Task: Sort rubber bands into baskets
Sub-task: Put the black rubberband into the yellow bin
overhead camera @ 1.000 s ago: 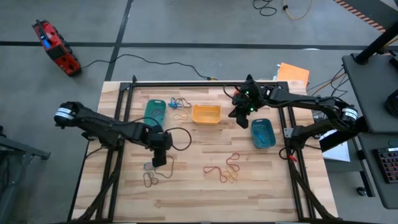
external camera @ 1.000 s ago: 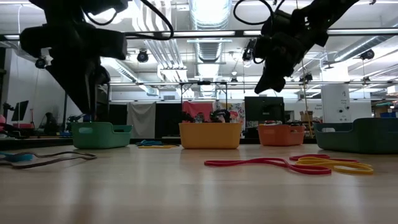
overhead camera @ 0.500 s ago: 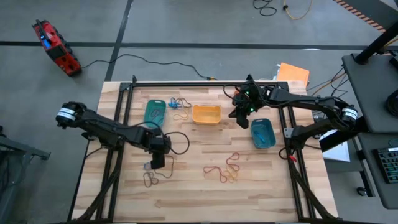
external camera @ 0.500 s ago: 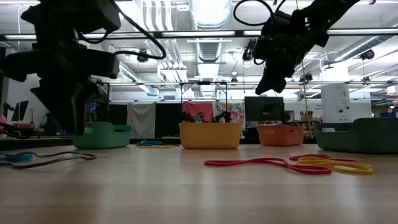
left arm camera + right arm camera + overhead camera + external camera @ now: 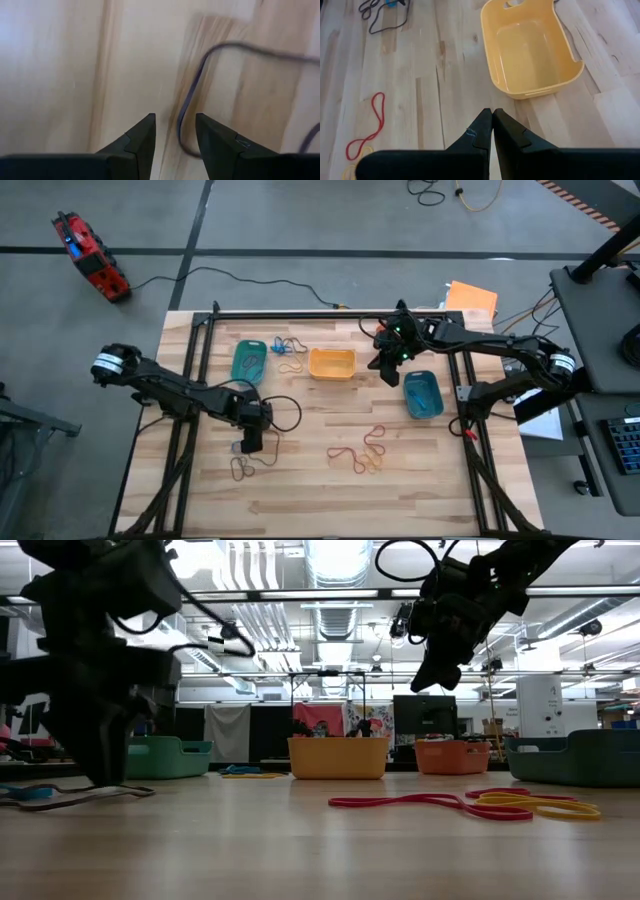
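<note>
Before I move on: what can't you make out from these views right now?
- Teal basket, high view: contents too small to tell.
- Blue basket, high view: the blue item inside is too small to name.
- Dark band, left wrist view: blurred and cut off; unclear whether the open left gripper touches it.
- Left gripper, low view: a dark blurred mass; its tips are hidden.
- Orange basket, low view: only its side shows.

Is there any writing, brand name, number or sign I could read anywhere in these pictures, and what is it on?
None can be read.
Red case on the floor: any marking is too small to read.
White cabinet in the room behind: papers on it are blurred.
The baskets, such as the yellow basket, show no lettering.
</note>
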